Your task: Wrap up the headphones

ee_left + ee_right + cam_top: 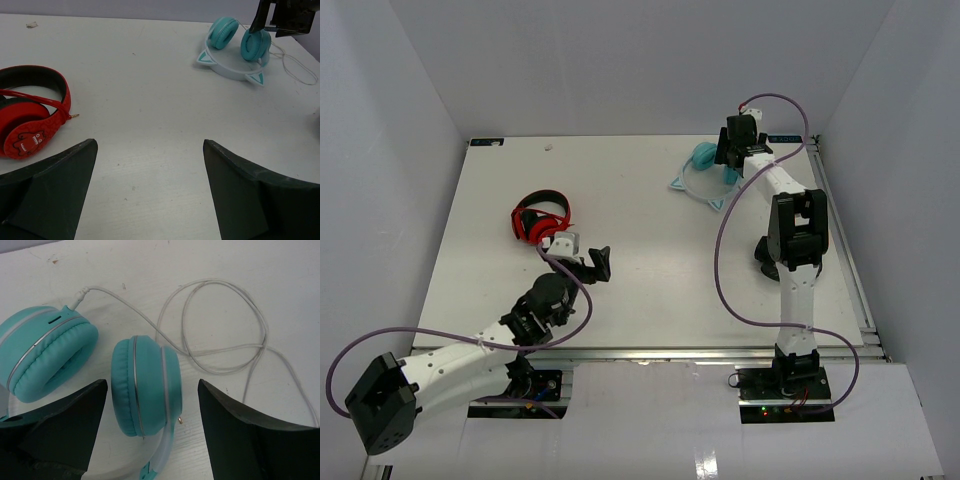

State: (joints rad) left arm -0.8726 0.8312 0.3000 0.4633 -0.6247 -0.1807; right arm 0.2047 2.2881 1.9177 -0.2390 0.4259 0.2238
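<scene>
The teal headphones [705, 165] lie at the far right of the table, their pale band with two cat ears towards the centre. In the right wrist view one cup [145, 390] stands on edge between my open fingers and the other cup [47, 352] lies to its left. The thin white cord [220, 350] runs loose in loops beyond the cups. My right gripper [735, 160] is open above the cups, and its jaws straddle one cup without touching it [151, 385]. My left gripper [595, 262] is open and empty over bare table [150, 142]. The headphones also show in the left wrist view [235, 45].
Red-and-black headphones [540, 218] lie left of centre, close to my left gripper, and show in the left wrist view [30, 115]. White walls enclose the table on three sides. A metal rail [845, 250] runs along the right edge.
</scene>
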